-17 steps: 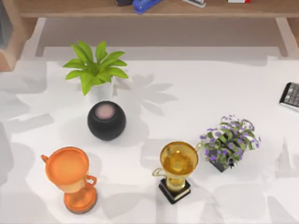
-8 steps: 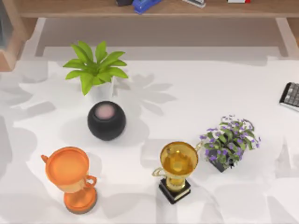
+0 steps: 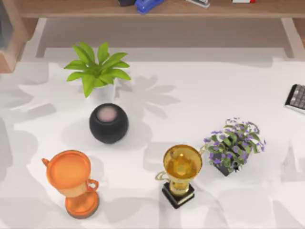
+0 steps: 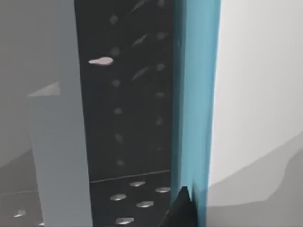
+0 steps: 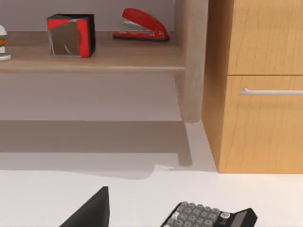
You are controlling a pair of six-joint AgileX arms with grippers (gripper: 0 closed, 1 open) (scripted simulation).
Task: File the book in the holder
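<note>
The holder (image 3: pixel 16 45) shows as a tan wooden corner with a greyish inside at the table's far left. In the left wrist view the book (image 4: pixel 128 104) stands very close to the camera: a black dotted cover between a pale strip and a teal strip. A dark tip of my left gripper (image 4: pixel 182 213) sits against the teal strip. Grey surfaces lie on both sides of the book. In the right wrist view a dark wedge of my right gripper (image 5: pixel 90 210) hangs over the white table near a calculator (image 5: pixel 208 215).
On the table stand a green plant (image 3: pixel 97 71), a black ball speaker (image 3: pixel 108 123), an orange trophy (image 3: pixel 71 181), a gold trophy (image 3: pixel 180 171), a purple flower pot (image 3: pixel 233 145) and a calculator (image 3: pixel 296 98). A long shelf (image 3: pixel 190 9) runs along the back.
Shadows on the table's left side have shifted a little. The objects on the table have not moved.
</note>
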